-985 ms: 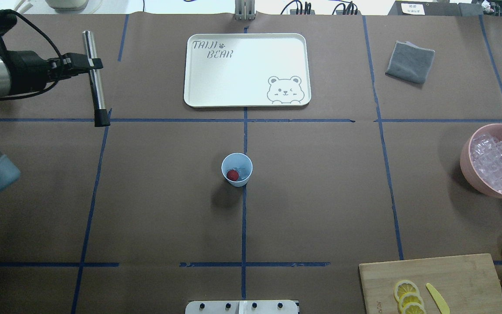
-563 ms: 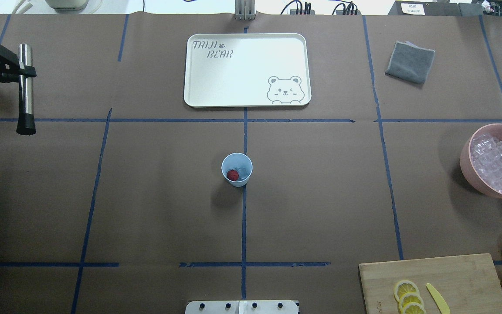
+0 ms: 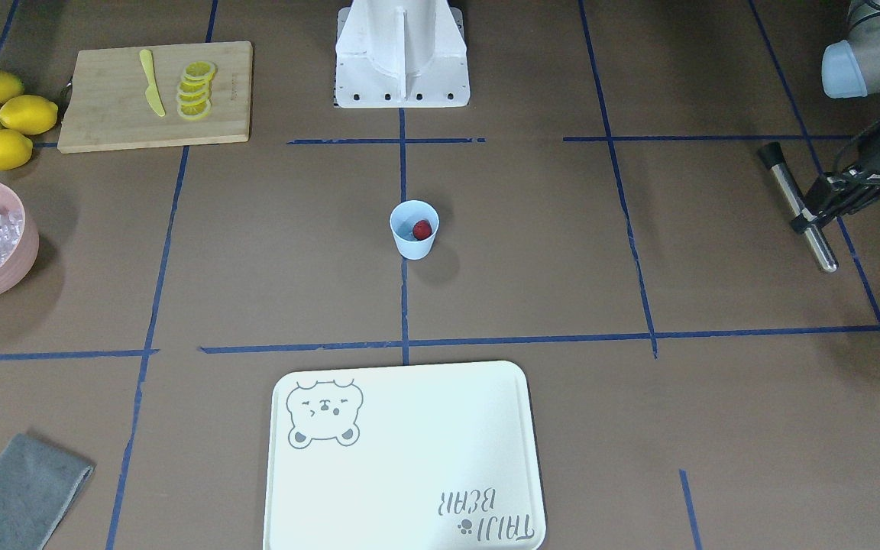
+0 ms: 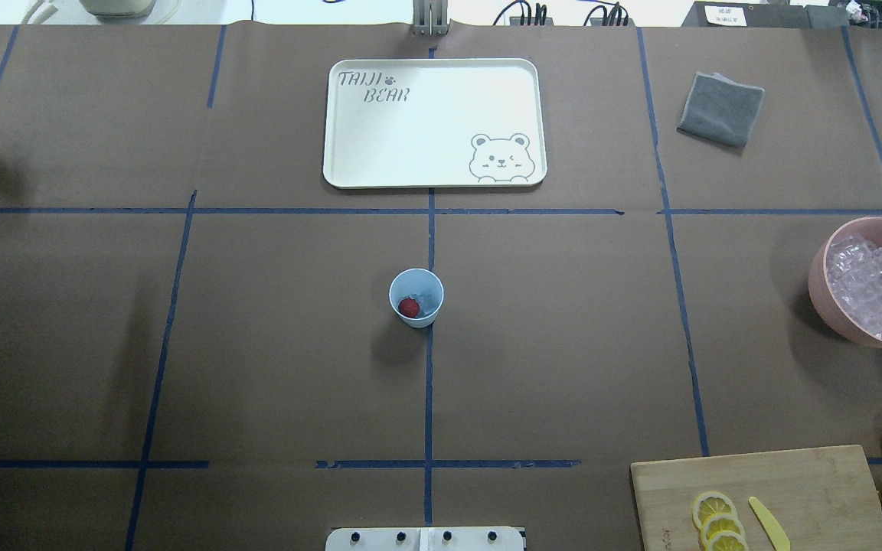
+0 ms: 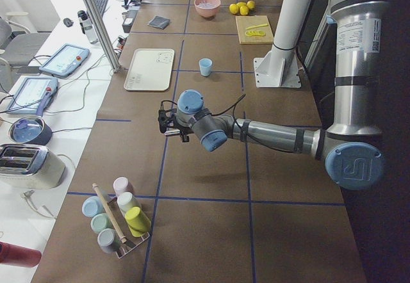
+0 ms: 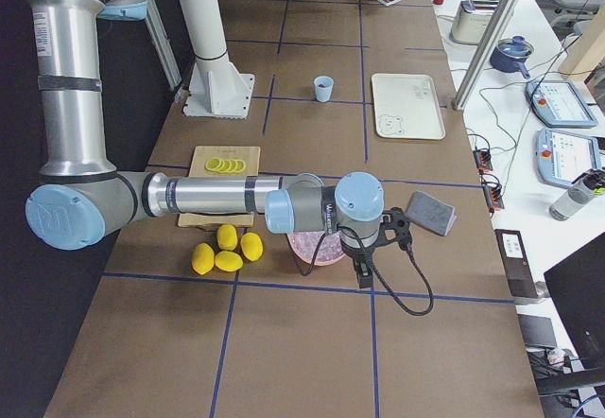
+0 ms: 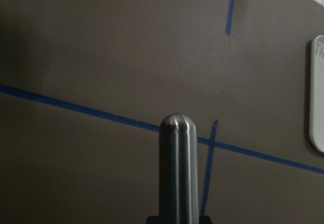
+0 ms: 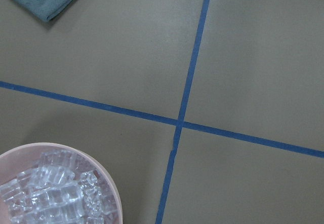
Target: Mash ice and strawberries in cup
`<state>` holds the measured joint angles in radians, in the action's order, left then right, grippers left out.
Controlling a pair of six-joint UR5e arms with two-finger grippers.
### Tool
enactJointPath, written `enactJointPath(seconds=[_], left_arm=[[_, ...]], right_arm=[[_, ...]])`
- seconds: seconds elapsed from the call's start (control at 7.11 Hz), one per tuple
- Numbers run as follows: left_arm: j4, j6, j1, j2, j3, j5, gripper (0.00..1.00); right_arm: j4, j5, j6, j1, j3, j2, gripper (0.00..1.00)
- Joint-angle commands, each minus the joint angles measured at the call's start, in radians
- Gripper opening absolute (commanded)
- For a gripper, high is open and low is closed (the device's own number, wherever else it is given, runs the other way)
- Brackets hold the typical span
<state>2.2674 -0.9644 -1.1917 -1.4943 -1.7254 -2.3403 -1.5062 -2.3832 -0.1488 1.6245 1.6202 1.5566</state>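
Cup (image 4: 416, 317) holds strawberry (image 4: 408, 307) and ice (image 4: 428, 300); left claw (image 3: 813, 216) clamps steel muddler (image 3: 787, 182); right claw (image 6: 365, 274): open.

The rod (image 7: 178, 168) in my left gripper (image 3: 805, 221) is smooth brushed metal with a soft sheen, one end capped in matt black. Below lies the surface (image 4: 257, 344), matt brown paper with blue tape. The cup (image 3: 413, 248) looks smooth plastic; the cloth (image 4: 720, 109), soft grey fabric; the board (image 4: 793, 490), pale wood.
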Motion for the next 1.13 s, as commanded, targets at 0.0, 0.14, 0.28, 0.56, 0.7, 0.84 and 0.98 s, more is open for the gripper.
enactJointPath(seconds=[0.0, 0.14, 0.28, 0.56, 0.7, 0.84, 0.98], left_arm=[[-0.133, 0.255, 0.009, 0.049, 0.001, 0.106, 0.00], [-0.137, 0.303, 0.015, 0.071, 0.015, 0.146, 0.00], [-0.137, 0.312, 0.044, 0.071, 0.041, 0.186, 0.00], [-0.126, 0.314, 0.087, 0.063, 0.116, 0.213, 0.00], [-0.126, 0.314, 0.093, 0.062, 0.119, 0.229, 0.00], [-0.127, 0.314, 0.106, 0.062, 0.132, 0.237, 0.00], [-0.128, 0.312, 0.124, 0.060, 0.136, 0.261, 0.00]], right_arm=[[0.000, 0.007, 0.000, 0.000, -0.002, -0.004, 1.00], [-0.003, 0.013, 0.000, 0.000, -0.002, -0.007, 1.00], [-0.002, 0.013, 0.000, 0.000, -0.002, -0.007, 1.00], [-0.002, 0.019, 0.000, -0.002, -0.005, -0.007, 1.00], [-0.002, 0.021, 0.000, -0.002, -0.005, -0.007, 1.00], [-0.002, 0.021, -0.002, -0.002, -0.006, -0.007, 1.00], [0.000, 0.021, -0.002, -0.002, -0.006, -0.007, 1.00]])
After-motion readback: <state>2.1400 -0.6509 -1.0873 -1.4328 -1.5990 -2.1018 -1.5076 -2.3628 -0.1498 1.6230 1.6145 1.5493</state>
